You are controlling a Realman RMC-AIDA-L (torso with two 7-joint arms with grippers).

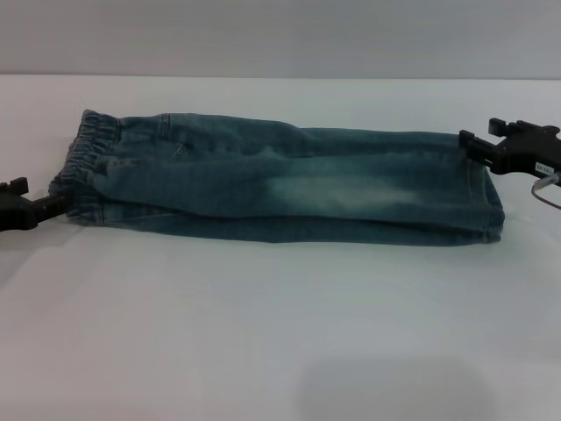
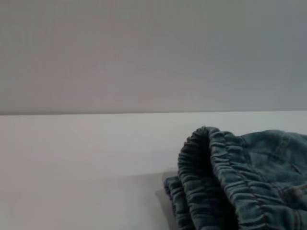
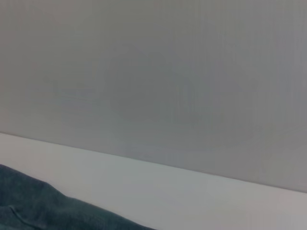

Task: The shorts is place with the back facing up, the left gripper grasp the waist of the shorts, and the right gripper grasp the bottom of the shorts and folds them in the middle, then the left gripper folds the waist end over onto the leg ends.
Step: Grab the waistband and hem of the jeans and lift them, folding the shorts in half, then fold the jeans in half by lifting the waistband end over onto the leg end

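The blue-green denim shorts point(image 1: 280, 184) lie flat on the white table, folded lengthwise into a long strip. The ruffled waist point(image 1: 88, 158) points to the left and the leg ends point(image 1: 491, 197) to the right. My left gripper point(image 1: 54, 206) sits low at the near corner of the waist and is open. In the left wrist view the puckered waist point(image 2: 216, 182) fills the lower right. My right gripper point(image 1: 482, 132) stands open at the far corner of the leg ends, holding nothing. The right wrist view shows only a strip of the shorts point(image 3: 38, 208).
The white table point(image 1: 263, 333) stretches wide in front of the shorts and behind them up to a pale wall. A lower layer of denim shows along the strip's near edge.
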